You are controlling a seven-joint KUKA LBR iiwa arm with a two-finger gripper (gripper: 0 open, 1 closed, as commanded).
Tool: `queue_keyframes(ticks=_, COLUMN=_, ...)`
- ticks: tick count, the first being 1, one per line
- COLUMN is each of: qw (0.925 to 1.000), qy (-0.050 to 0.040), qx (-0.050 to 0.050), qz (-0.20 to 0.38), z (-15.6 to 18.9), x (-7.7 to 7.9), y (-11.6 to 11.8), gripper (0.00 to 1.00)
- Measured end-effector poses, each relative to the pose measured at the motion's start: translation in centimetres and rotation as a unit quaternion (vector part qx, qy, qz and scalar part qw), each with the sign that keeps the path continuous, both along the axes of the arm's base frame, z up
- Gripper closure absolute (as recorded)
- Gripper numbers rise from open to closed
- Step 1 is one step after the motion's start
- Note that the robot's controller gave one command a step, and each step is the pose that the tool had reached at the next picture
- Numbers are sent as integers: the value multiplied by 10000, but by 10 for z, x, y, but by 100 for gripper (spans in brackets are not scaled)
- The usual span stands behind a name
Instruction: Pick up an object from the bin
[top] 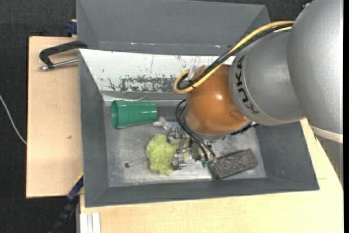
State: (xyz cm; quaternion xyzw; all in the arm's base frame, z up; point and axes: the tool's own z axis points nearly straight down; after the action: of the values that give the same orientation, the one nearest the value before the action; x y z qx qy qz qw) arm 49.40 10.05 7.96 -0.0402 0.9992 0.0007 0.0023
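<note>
The arm (262, 84) angles down from the right, hand (182, 154) low beside the crumpled yellow-green lump (157, 153); its grip, I cannot tell.

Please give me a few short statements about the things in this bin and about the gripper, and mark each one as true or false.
1. The green cup lies on its side. True.
2. The dark grey block lies to the left of the green cup. False: it lies towards the view's right, nearer the front of the bin.
3. The gripper is down close beside the yellow-green crumpled lump. True.
4. The green cup rests on top of the yellow-green crumpled lump. False: the two lie apart on the floor.
</note>
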Motion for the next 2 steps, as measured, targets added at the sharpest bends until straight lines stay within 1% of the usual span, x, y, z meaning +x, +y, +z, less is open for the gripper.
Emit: queue_keyframes(ticks=2, qw=10000, qy=4, qx=-1, qz=0, z=1, x=0, y=0, gripper=100)
